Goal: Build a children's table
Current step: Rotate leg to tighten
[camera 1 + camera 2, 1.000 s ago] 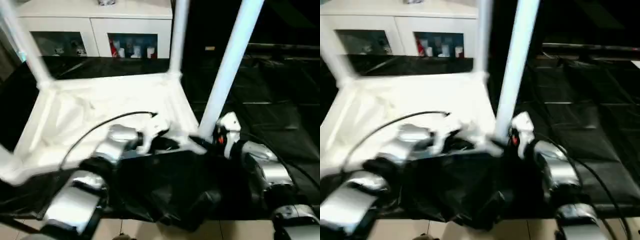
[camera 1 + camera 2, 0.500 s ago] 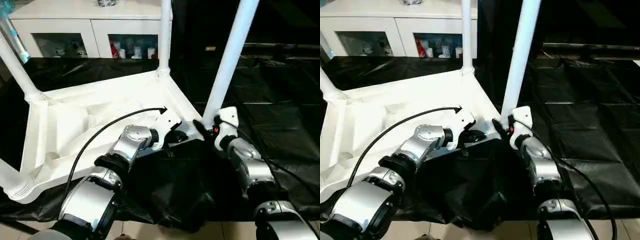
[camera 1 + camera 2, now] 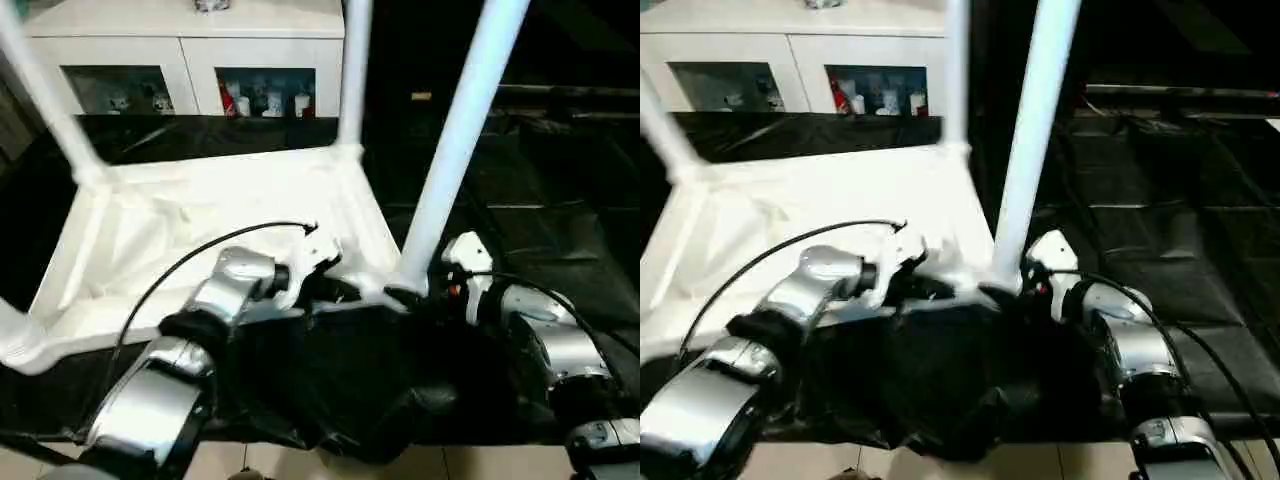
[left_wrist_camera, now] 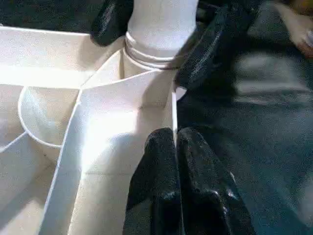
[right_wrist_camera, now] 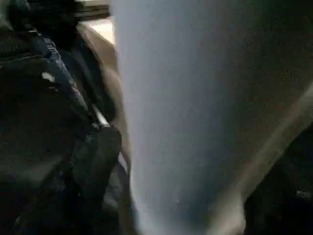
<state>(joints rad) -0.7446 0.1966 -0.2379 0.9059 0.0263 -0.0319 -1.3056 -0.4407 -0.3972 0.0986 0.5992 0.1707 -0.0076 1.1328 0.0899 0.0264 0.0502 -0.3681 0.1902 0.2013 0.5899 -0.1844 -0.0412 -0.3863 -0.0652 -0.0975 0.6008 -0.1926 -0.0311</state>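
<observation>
The upturned tabletop (image 3: 200,215) lies on the black-covered counter (image 3: 560,200), left end effector (image 4: 176,147) clenched at its near-right corner, right end effector (image 4: 156,44) straddling the leg (image 3: 455,140) there, grip uncertain.

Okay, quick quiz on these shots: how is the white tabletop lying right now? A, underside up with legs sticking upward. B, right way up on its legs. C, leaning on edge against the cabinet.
A: the tabletop shows its ribbed underside, and the near-corner leg rises straight up from its socket.
</observation>
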